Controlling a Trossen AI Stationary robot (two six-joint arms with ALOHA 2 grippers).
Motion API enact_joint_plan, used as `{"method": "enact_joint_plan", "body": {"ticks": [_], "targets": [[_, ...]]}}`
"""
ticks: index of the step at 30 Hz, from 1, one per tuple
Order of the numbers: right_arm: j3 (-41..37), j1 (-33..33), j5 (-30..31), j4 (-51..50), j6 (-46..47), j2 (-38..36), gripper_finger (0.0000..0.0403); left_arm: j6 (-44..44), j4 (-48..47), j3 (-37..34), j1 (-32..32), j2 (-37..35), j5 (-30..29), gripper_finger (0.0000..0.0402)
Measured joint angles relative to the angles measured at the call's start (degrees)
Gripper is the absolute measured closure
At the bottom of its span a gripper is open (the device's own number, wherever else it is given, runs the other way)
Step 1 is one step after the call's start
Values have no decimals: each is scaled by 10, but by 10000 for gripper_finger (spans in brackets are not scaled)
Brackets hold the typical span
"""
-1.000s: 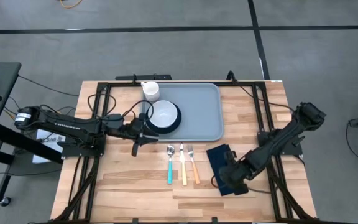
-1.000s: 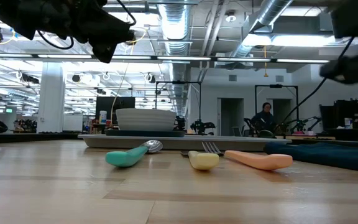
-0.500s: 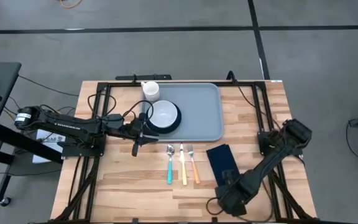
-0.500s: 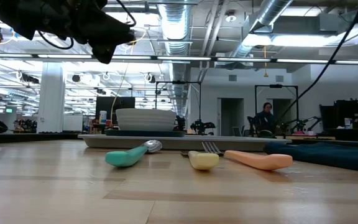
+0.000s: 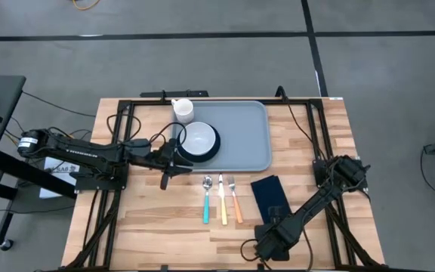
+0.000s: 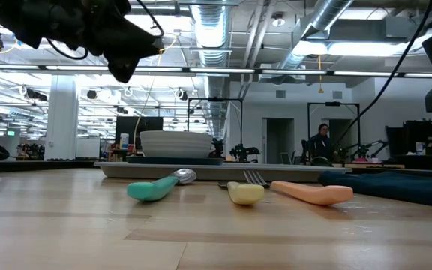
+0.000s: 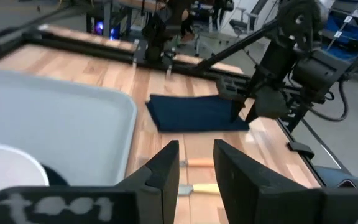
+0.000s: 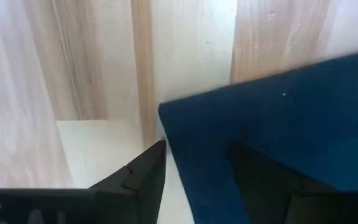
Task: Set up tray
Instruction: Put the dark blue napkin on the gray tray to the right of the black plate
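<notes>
The light grey-blue tray lies flat at the table's far middle. On its left part sits a dark navy plate with a white bowl in it. My left gripper hovers open just left of the plate, raised above the table. A dark navy napkin lies flat on the wood. My right gripper is open by the napkin's near end. In the right wrist view its fingers stand either side of a napkin corner.
A white cup stands at the tray's far left corner. A teal-handled spoon, a yellow-handled piece and an orange-handled fork lie side by side between plate and napkin. Bare wood spreads at the near left.
My right arm has swung toward the table's near edge and leftward, from over the napkin's near end to beyond it. The napkin has stayed flat where it was. My left arm has kept still.
</notes>
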Motion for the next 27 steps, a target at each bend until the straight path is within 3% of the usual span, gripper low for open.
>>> {"method": "enact_joint_plan", "body": {"ticks": [12,16,21,27], "targets": [[-12,1,11,12,56,1,239,-1,-26,0,0,0,1,315],[-26,2,26,23,60,0,283,0,-25,0,0,0,1,315],[-30,-11,27,19,65,0,386,0,-25,0,0,0,1,315],[0,-22,12,-23,57,2,397,-1,-23,0,0,0,7,315]]}}
